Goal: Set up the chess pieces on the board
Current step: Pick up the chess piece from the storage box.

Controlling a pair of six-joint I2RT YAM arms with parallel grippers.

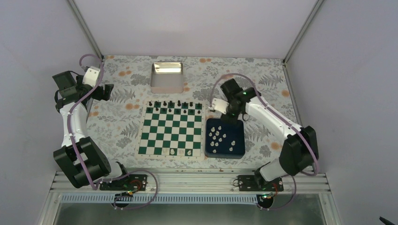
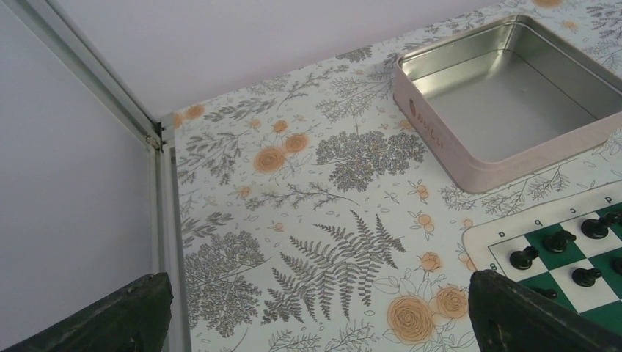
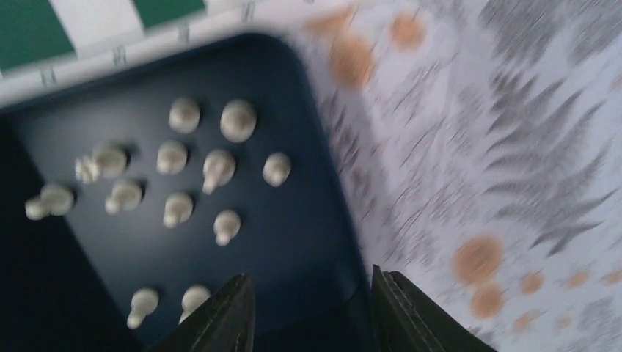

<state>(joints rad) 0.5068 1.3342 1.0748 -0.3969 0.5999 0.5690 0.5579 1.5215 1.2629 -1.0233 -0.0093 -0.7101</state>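
Cream pieces (image 3: 220,169) lie in the tray (image 3: 315,213), just ahead and left of the right pincer (image 3: 309,286), whose jaws are parted and empty. This looks like the fetching step: next it should drop over one piece, pinch it, and carry it left to the board (image 1: 162,136). The left pincer (image 2: 315,293) gapes idle.

Motion blur smeared the right wrist view, so the chess pieces (image 3: 218,170) in the blue tray (image 3: 308,220) showed only as pale blobs, their kinds unreadable. The tray ran off the left and bottom edges, and only a corner of the board (image 3: 29,29) showed. In the left wrist view the right edge cropped the tin (image 2: 440,158) and the board. From above, the pieces were too small to identify.
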